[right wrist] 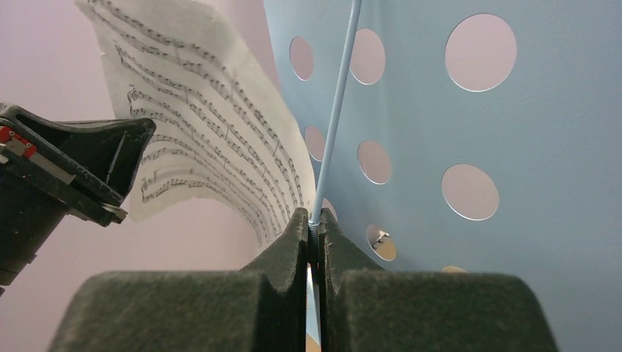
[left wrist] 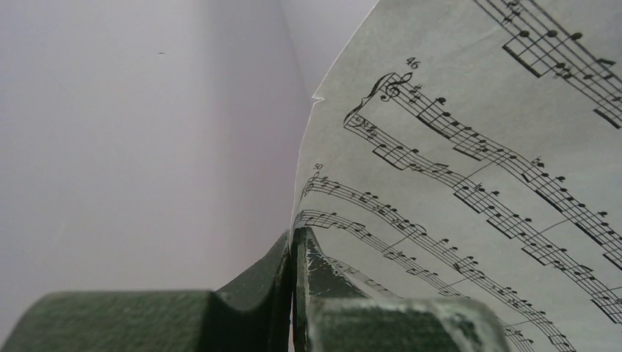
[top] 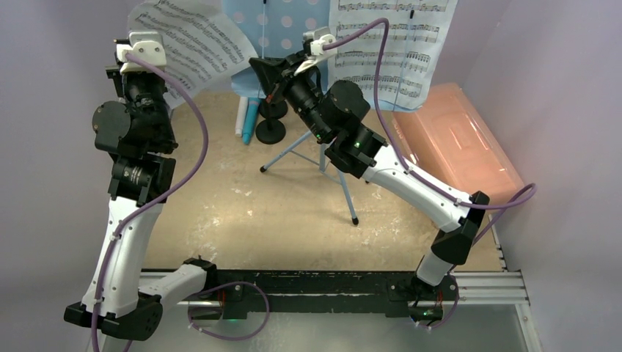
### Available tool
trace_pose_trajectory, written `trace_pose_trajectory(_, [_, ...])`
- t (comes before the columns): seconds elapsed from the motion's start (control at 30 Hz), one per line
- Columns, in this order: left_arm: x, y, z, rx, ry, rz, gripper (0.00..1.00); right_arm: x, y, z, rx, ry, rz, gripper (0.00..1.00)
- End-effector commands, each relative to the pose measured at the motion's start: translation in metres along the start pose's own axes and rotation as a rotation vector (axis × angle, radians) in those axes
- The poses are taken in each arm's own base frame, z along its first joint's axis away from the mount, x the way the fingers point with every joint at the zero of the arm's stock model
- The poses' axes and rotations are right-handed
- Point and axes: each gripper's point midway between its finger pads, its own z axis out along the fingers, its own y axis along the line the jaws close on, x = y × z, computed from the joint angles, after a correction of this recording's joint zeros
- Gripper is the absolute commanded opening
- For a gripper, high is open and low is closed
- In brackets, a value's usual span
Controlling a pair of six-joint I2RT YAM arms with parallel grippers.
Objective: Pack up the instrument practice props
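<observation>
Top external | sheet-music pages [top: 192, 44] [top: 389, 48]: 2 | microphones [top: 240, 117] [top: 250, 122]: 2 | music rack [top: 282, 26]: 1

Sheet-music pages [top: 192, 42] flank the upright light-blue perforated rack [top: 282, 28] at top centre, with white and blue microphones [top: 250, 122] just left of black round holders [top: 270, 132] below.

We see a pink translucent plastic box [top: 456, 143] lying at an angle at the right side of the desk [top: 242, 220], close to the lilac wall [top: 557, 110]. The desk's tan top is scuffed with pale marks. An aluminium rail [top: 488, 287] runs along its near edge.
</observation>
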Motion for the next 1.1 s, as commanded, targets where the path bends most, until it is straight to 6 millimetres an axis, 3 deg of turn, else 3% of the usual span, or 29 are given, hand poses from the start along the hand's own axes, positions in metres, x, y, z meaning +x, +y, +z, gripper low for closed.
trace_pose_trajectory(0.0, [-0.001, 0.013, 0.000, -0.060, 0.001, 0.030, 0.00, -0.028, -0.003, -0.006, 0.021, -0.074, 0.019, 0.00])
trace_pose_trajectory(0.37, [0.012, 0.027, -0.002, -0.143, 0.056, 0.128, 0.00, -0.028, -0.005, -0.009, 0.030, -0.077, 0.025, 0.00])
trace_pose_trajectory(0.67, [0.021, 0.022, 0.001, -0.138, 0.081, 0.183, 0.00, -0.027, -0.008, -0.012, 0.043, -0.082, 0.031, 0.01])
trace_pose_trajectory(1.07, [0.033, 0.013, 0.004, -0.108, 0.108, 0.273, 0.00, -0.035, -0.008, -0.022, 0.037, -0.097, 0.033, 0.30])
